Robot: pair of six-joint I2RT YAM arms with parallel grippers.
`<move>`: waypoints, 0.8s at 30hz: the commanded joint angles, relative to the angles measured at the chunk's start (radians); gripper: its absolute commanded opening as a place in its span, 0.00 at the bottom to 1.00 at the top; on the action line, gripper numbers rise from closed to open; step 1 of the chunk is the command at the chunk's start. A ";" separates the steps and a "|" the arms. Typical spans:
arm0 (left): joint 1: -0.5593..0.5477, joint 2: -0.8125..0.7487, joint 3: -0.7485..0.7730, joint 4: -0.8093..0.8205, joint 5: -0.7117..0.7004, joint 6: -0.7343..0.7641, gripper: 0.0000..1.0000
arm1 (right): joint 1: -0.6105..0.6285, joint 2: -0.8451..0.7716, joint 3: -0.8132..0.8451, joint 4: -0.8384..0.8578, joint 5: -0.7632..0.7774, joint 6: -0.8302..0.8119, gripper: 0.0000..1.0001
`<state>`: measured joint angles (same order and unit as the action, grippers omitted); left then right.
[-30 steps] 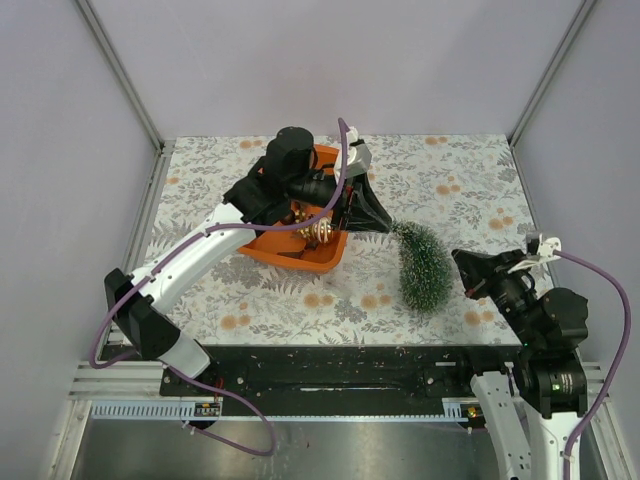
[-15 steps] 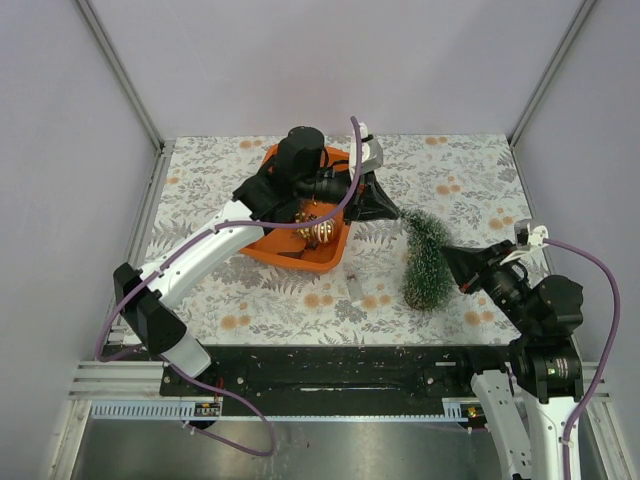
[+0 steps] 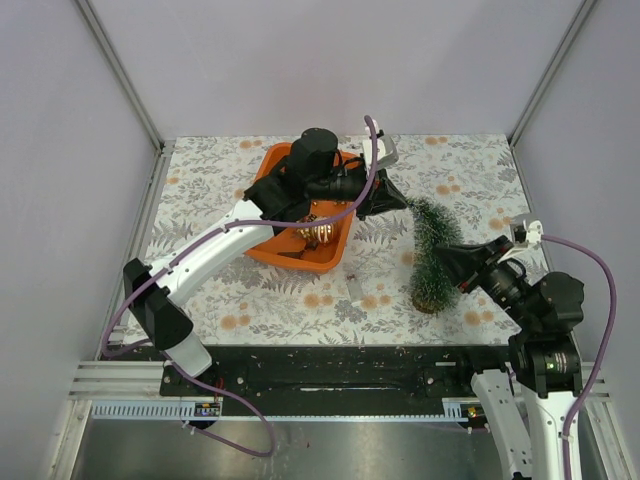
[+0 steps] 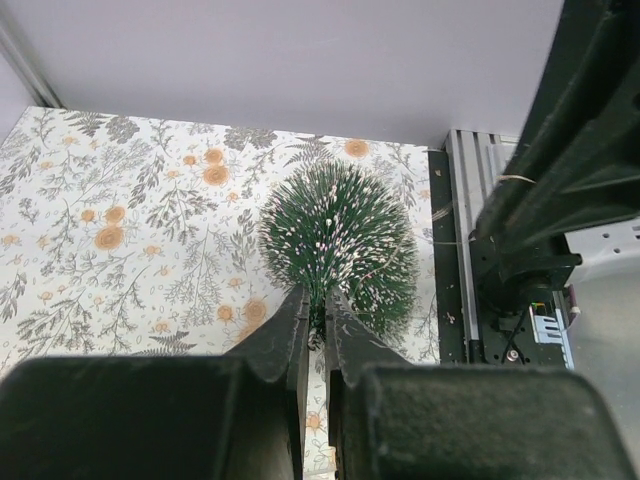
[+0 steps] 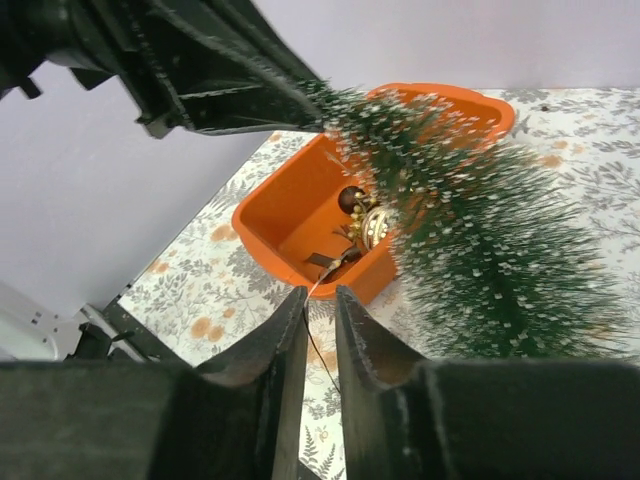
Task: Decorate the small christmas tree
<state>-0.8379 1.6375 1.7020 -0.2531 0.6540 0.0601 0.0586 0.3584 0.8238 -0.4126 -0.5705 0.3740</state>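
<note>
The small christmas tree (image 3: 431,250) leans nearly upright on the floral mat, its brown base down near the front. My left gripper (image 3: 402,204) is shut on the tree's tip; the left wrist view (image 4: 315,300) shows its jaws pinching the tip, with the tree (image 4: 340,240) spreading beyond. My right gripper (image 3: 445,254) sits beside the tree's lower right side, its jaws almost together with nothing held (image 5: 321,295). The tree (image 5: 500,260) fills the right of that view. Gold and brown baubles (image 3: 318,232) lie in the orange tub (image 3: 275,160).
The tub (image 5: 290,215) with its baubles (image 5: 370,222) lies beyond my right gripper. A thin dark thread hangs in the air at that gripper's fingertips. A small white piece (image 3: 352,288) lies on the mat in front of the tub. Grey walls enclose the mat.
My left gripper moved right with the tree's tip. My right gripper moved left towards the tree. The white piece appeared on the mat.
</note>
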 commanded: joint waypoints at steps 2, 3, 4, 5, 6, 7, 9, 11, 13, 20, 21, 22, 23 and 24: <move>-0.009 0.022 0.042 -0.023 -0.047 0.018 0.00 | 0.001 -0.018 -0.026 0.047 -0.084 0.040 0.32; -0.010 0.024 0.045 -0.025 -0.051 0.018 0.00 | 0.001 -0.012 -0.031 0.044 -0.091 0.045 0.37; -0.010 0.022 0.048 -0.026 -0.053 0.015 0.00 | 0.001 -0.006 -0.037 0.050 -0.100 0.052 0.39; -0.010 0.024 0.051 -0.028 -0.053 0.015 0.00 | 0.001 0.002 -0.043 0.055 -0.104 0.058 0.41; -0.012 0.022 0.053 -0.028 -0.056 0.015 0.00 | 0.001 0.010 -0.051 0.060 -0.107 0.072 0.42; -0.015 0.022 0.054 -0.029 -0.056 0.015 0.00 | 0.001 0.013 -0.058 0.066 -0.103 0.077 0.42; -0.015 0.016 0.059 -0.032 -0.051 0.014 0.00 | 0.001 0.020 -0.075 0.083 -0.103 0.086 0.43; -0.018 0.013 0.064 -0.040 -0.045 0.014 0.00 | 0.001 0.030 -0.089 0.106 -0.109 0.098 0.46; -0.020 0.012 0.067 -0.046 -0.036 0.007 0.00 | 0.001 0.040 -0.098 0.130 -0.121 0.118 0.49; -0.021 0.008 0.079 -0.061 -0.056 0.010 0.02 | 0.001 0.077 0.018 0.097 -0.167 0.125 0.55; -0.020 0.004 0.079 -0.066 -0.065 0.017 0.02 | 0.001 0.079 0.065 0.080 -0.170 0.120 0.55; -0.020 0.004 0.077 -0.071 -0.077 0.020 0.03 | 0.001 0.077 0.110 0.055 -0.169 0.112 0.55; -0.021 -0.002 0.076 -0.075 -0.086 0.027 0.03 | 0.001 0.077 0.159 0.035 -0.161 0.100 0.55; -0.021 -0.002 0.073 -0.078 -0.093 0.033 0.03 | 0.001 0.079 0.202 0.014 -0.143 0.088 0.55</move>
<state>-0.8528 1.6539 1.7462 -0.3126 0.6159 0.0620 0.0586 0.4477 0.8391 -0.3828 -0.7013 0.4873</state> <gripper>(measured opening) 0.093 0.549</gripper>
